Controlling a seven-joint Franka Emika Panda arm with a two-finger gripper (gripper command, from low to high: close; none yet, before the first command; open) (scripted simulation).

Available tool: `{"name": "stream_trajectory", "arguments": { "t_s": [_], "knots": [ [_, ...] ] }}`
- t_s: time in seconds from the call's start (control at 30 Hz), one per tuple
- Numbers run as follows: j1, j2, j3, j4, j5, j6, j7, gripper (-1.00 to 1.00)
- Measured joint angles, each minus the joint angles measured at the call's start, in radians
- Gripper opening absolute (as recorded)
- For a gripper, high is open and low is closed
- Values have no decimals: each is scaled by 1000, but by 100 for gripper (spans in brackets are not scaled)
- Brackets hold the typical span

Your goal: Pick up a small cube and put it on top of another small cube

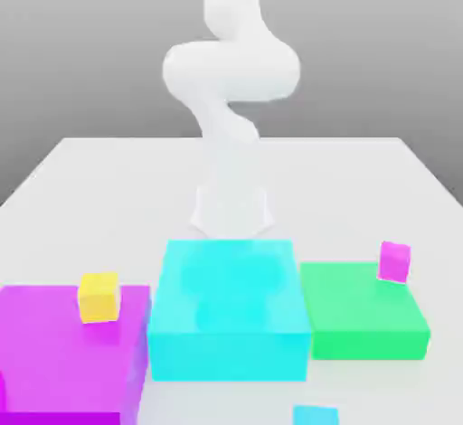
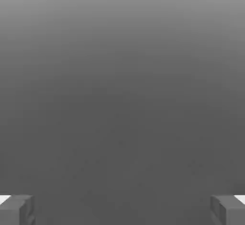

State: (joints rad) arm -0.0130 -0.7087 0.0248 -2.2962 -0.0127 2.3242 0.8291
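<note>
The white bench (image 1: 81,179) spreads under everything, with the white arm (image 1: 231,70) rising at its far side. Ahead of the arm sits a large cyan block (image 1: 226,324), flanked by a magenta block (image 1: 54,351) on the exterior view's left and a flatter green block (image 1: 362,319) on the exterior view's right. A yellow cube (image 1: 99,297) rests on the magenta block; a small magenta cube (image 1: 394,261) sits tilted at the green block's far corner. The small cyan cube (image 1: 315,414) lies on the bench, in front of the cyan block. The hand (image 2: 122,209) is released, its fingertips (image 2: 16,208) spread wide with nothing between them
</note>
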Motion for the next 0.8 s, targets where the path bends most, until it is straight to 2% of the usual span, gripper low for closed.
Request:
{"name": "stream_trajectory", "arguments": {
  "t_s": [0.4,0.8],
  "knots": [
    [-43,441,106,19,-80,116,154,0],
    [-9,874,135,36,-137,233,291,0]
  ]
}}
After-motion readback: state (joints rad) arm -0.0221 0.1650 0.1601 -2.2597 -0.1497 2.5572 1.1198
